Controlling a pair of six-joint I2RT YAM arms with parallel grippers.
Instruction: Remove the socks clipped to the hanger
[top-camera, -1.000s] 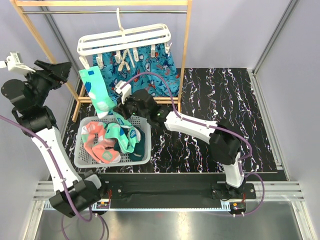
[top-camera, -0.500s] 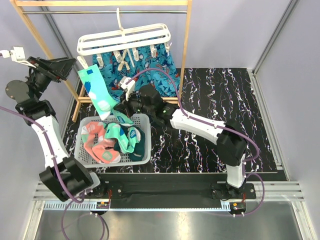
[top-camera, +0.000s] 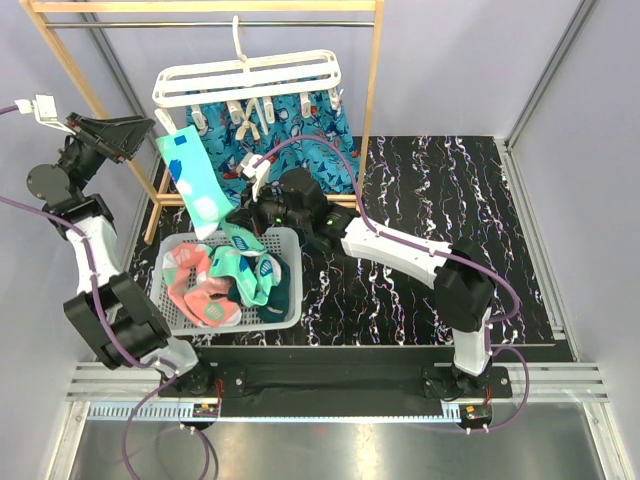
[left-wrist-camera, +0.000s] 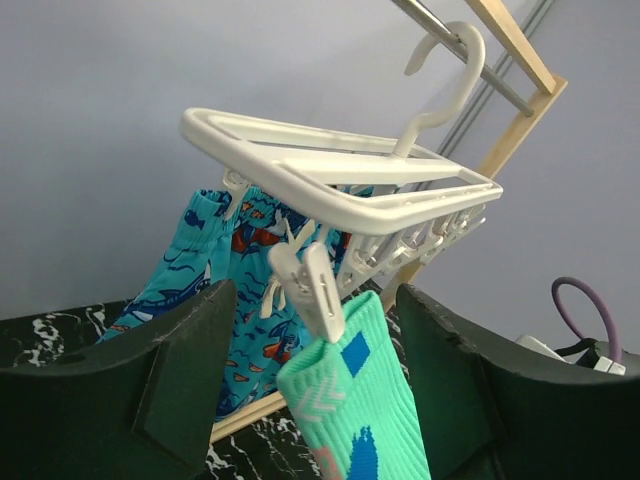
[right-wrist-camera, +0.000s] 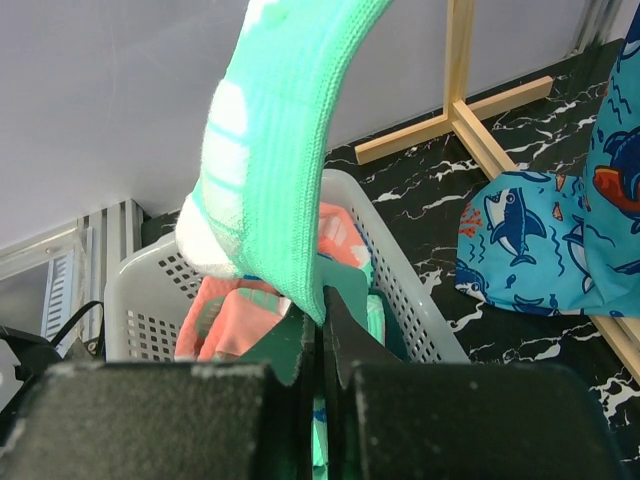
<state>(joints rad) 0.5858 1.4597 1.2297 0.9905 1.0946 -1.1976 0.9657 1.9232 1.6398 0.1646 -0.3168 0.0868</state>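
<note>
The white hanger (top-camera: 245, 78) hangs by its hook from the wooden rack. One mint green sock (top-camera: 195, 185) with blue marks is held at its cuff by a white clip (left-wrist-camera: 312, 288) at the hanger's left corner. My left gripper (top-camera: 128, 135) is open beside that clip, and in the left wrist view (left-wrist-camera: 315, 300) the clip and the sock cuff (left-wrist-camera: 365, 400) sit between its fingers. My right gripper (top-camera: 240, 220) is shut on the sock's lower end (right-wrist-camera: 280, 150), pinching its edge just over the basket. Several other socks (top-camera: 215, 280), pink and mint, lie in the basket.
A white mesh basket (top-camera: 292, 240) stands on the black marbled table under the sock. A blue patterned cloth (top-camera: 300, 130) hangs behind the hanger. The wooden rack's posts (top-camera: 375, 90) and foot bars (right-wrist-camera: 470, 120) stand close around both grippers.
My left arm has swung its gripper slightly right, closer to the clip holding the sock. My right gripper has risen slightly, still holding the sock's lower end.
</note>
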